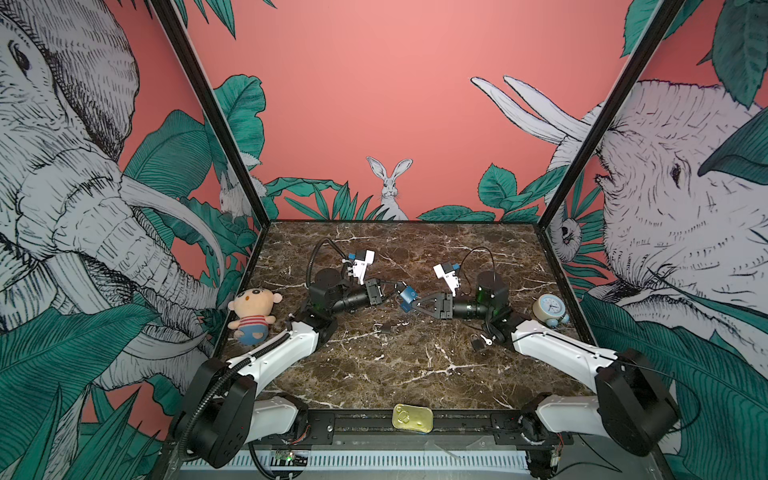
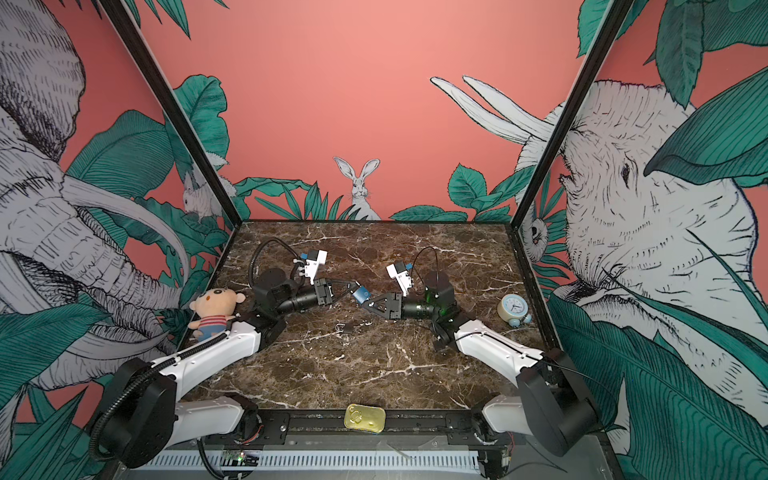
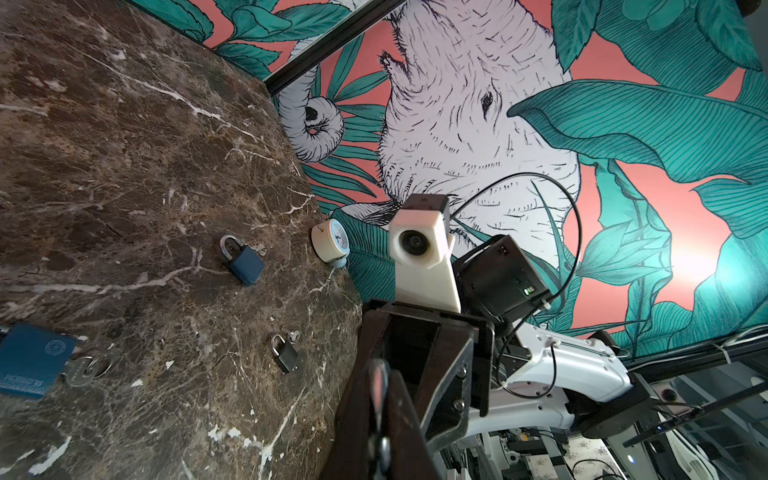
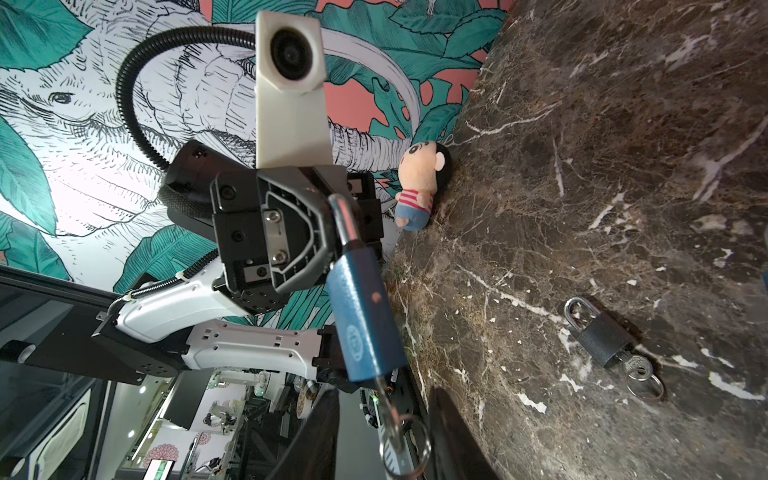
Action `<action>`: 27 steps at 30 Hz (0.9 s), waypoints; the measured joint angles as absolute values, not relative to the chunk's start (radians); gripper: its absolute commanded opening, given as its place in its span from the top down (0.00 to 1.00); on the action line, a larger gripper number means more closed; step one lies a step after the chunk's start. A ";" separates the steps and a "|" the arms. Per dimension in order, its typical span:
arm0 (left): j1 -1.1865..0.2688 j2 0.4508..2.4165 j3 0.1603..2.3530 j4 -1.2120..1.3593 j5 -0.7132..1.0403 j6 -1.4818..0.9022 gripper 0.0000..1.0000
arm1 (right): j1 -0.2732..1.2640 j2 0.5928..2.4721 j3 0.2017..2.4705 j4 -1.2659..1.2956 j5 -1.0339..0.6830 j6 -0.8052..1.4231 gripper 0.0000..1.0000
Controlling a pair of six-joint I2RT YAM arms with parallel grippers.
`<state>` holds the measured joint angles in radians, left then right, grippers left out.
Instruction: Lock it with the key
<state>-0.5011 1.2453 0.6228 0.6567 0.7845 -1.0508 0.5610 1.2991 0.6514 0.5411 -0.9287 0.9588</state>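
A plush doll [image 1: 252,309] sits at the left edge of the marble table [image 1: 415,374] in both top views. Right of it, near the middle of the frame, the left gripper [image 1: 400,287] is pressed together on the shackle [image 4: 343,220] of the blue padlock [image 1: 409,294] — the lock is held up off the table, its body pointing toward the opposite arm. In the right wrist view the key [image 4: 384,399] sticks out of the padlock's far end, at the bottom centre of that frame. The right gripper [image 1: 409,308] meets the lock tip to tip. Its fingers [image 4: 453,440] stand spread on either side of the key without touching it. Just below the two grippers in a top view a dark padlock [image 1: 385,328] lies flat on the table. Further right, beside the right arm [image 1: 552,353], lies another padlock [image 1: 477,344] with its own key. An alarm clock [image 1: 550,308] stands near the table's right edge.
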 measured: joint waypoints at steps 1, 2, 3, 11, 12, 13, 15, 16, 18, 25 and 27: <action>-0.501 1.245 0.623 0.657 0.785 -1.051 1.00 | 0.561 1.294 0.651 0.540 -0.927 0.957 0.69; -0.501 1.245 0.623 0.657 0.785 -1.051 1.00 | 0.561 1.291 0.651 0.540 -0.927 0.956 0.71; -0.501 1.245 0.623 0.657 0.785 -1.051 1.00 | 0.561 1.290 0.651 0.538 -0.927 0.955 0.73; -0.501 1.245 0.622 0.656 0.780 -1.051 1.00 | 0.561 1.289 0.651 0.513 -0.925 0.953 0.97; -0.501 1.245 0.622 0.655 0.777 -1.051 1.00 | 0.561 1.289 0.651 0.515 -0.927 0.953 1.00; -0.500 1.245 0.622 0.653 0.773 -1.052 1.00 | 0.560 1.289 0.651 0.517 -0.928 0.953 1.00; -0.497 1.245 0.621 0.654 0.768 -1.054 1.00 | 0.560 1.289 0.651 0.519 -0.927 0.953 1.00; -0.496 1.245 0.619 0.655 0.766 -1.056 1.00 | 0.560 1.289 0.651 0.519 -0.926 0.953 1.00; -0.493 1.244 0.614 0.658 0.762 -1.061 1.00 | 0.560 1.289 0.651 0.519 -0.925 0.953 1.00; -0.430 1.242 0.568 0.739 0.751 -1.127 1.00 | 0.561 1.289 0.618 0.542 -0.920 0.967 1.00; -0.395 1.242 0.562 0.758 0.739 -1.143 1.00 | 0.560 1.289 0.600 0.543 -0.920 0.977 1.00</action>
